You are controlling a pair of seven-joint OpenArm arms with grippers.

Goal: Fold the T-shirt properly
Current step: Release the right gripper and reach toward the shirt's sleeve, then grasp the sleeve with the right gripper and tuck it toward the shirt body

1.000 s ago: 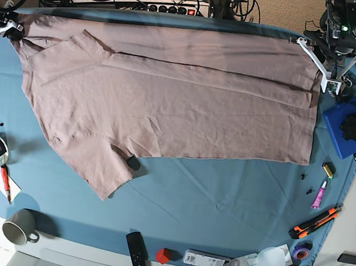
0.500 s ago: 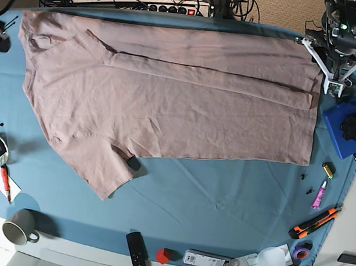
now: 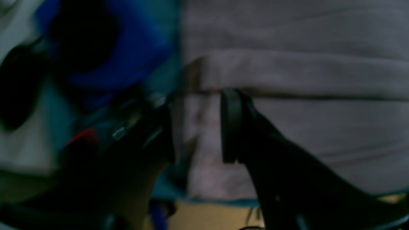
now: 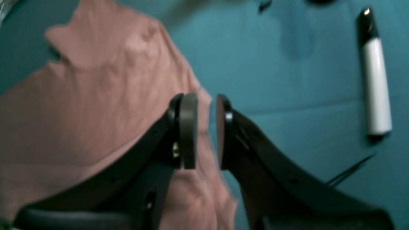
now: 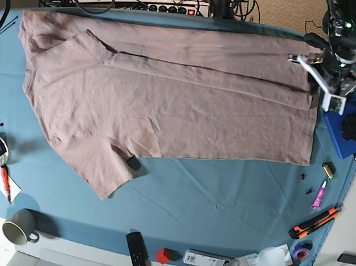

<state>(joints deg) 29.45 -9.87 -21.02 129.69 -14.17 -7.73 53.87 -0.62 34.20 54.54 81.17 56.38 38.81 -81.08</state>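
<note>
The large dusty-pink short-sleeved cotton T-shirt [image 5: 169, 99] is lying spread flat across the far half of the desk [image 5: 222, 197], which is wearing a teal-blue cloth. Its far long edge is sitting doubled over toward the middle, making a straight crease that is running almost the whole length of the garment. One short sleeve is pointing toward the near side of the desk, with a small black block [image 5: 133, 162] resting just beside its hem.

The left claw [image 5: 323, 78] is hanging over the hem end of the T-shirt, close to the folded layer; in the left wrist view its jaws are standing spread apart with bare cloth showing between them, pinching nothing. A blue plastic box with a black knob [image 5: 347, 128] is sitting just beside that end of the garment.

The right claw [image 4: 202, 131] is showing in its own wrist view, where its jaws are standing slightly apart with a narrow gap, hovering over the edge of the pink fabric and gripping nothing. A white marker with a black cap [image 4: 374, 80] is lying on the teal cloth well apart from it.
</note>
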